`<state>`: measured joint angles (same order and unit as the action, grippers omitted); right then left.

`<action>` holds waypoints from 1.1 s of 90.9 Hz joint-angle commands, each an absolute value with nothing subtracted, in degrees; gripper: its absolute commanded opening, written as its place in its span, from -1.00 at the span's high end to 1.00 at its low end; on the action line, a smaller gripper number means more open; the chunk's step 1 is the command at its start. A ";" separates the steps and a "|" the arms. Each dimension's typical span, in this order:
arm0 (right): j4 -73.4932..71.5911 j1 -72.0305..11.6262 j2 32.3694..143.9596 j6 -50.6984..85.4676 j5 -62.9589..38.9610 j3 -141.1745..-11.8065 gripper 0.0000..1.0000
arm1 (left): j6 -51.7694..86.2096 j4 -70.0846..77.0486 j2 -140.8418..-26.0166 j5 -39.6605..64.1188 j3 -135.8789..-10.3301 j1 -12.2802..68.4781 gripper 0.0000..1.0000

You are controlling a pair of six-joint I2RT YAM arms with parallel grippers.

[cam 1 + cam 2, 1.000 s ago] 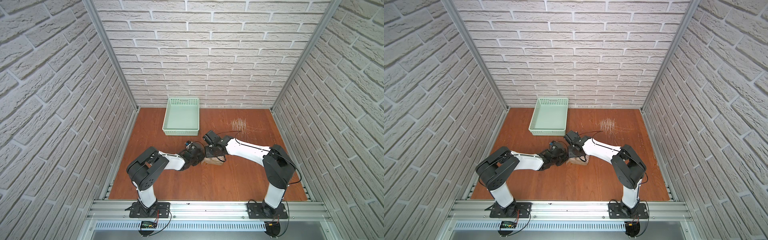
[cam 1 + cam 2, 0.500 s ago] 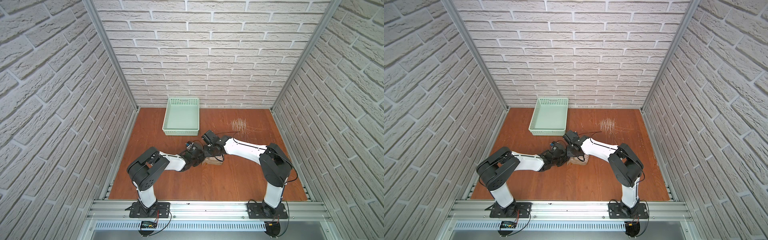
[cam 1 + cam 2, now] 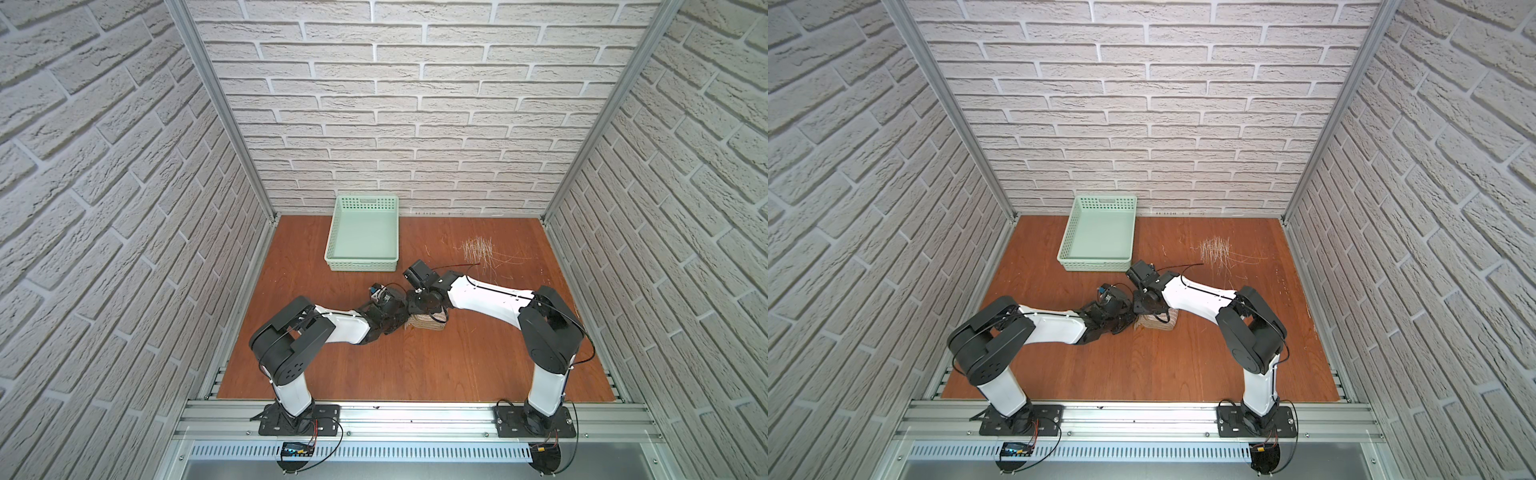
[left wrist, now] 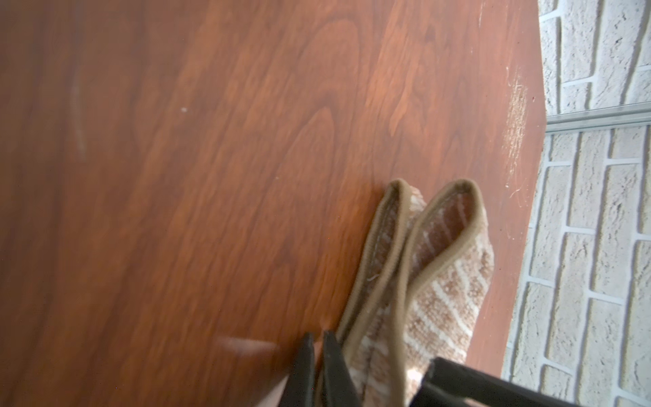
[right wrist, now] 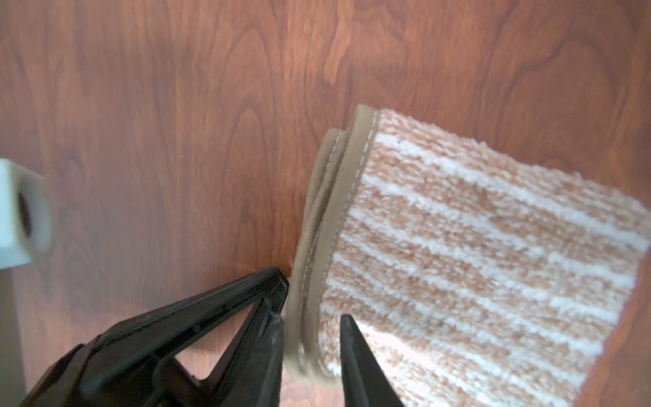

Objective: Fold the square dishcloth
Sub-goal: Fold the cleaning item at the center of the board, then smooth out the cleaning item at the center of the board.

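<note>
Right wrist view: square dishcloth lies seemingly fully folded on worktop, right tool unclenched astride its hem; left wrist view shows left tool barely parted, empty; next, probably lift both clear gently.

The square dishcloth, tan-brown terry with thin cream stripes and a darker hem, is folded into a thick small bundle. It lies on the counter near the mint-green basket, off its front wall, with its hemmed edges stacked.

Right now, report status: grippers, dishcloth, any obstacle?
Left gripper barely open, empty. Right gripper open, astride the dishcloth edge. Dishcloth folded, lying on table. Basket stands apart.
</note>
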<state>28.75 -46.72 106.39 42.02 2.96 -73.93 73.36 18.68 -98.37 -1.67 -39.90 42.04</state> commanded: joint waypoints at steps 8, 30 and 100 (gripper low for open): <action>29.49 -47.11 98.95 42.14 3.26 -71.83 0.31 | 71.68 12.84 -95.73 -5.36 -39.46 42.45 0.71; 30.38 -47.11 92.61 43.51 6.86 -67.27 0.36 | 69.37 8.80 -92.64 -8.84 -40.53 42.67 0.70; 25.26 -44.19 85.53 46.33 9.37 -53.20 0.80 | 46.27 -2.25 -106.67 4.12 -69.11 41.31 0.67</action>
<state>28.05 -44.75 85.12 46.11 8.54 -54.08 47.94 -1.76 -104.27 -0.99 -67.88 42.98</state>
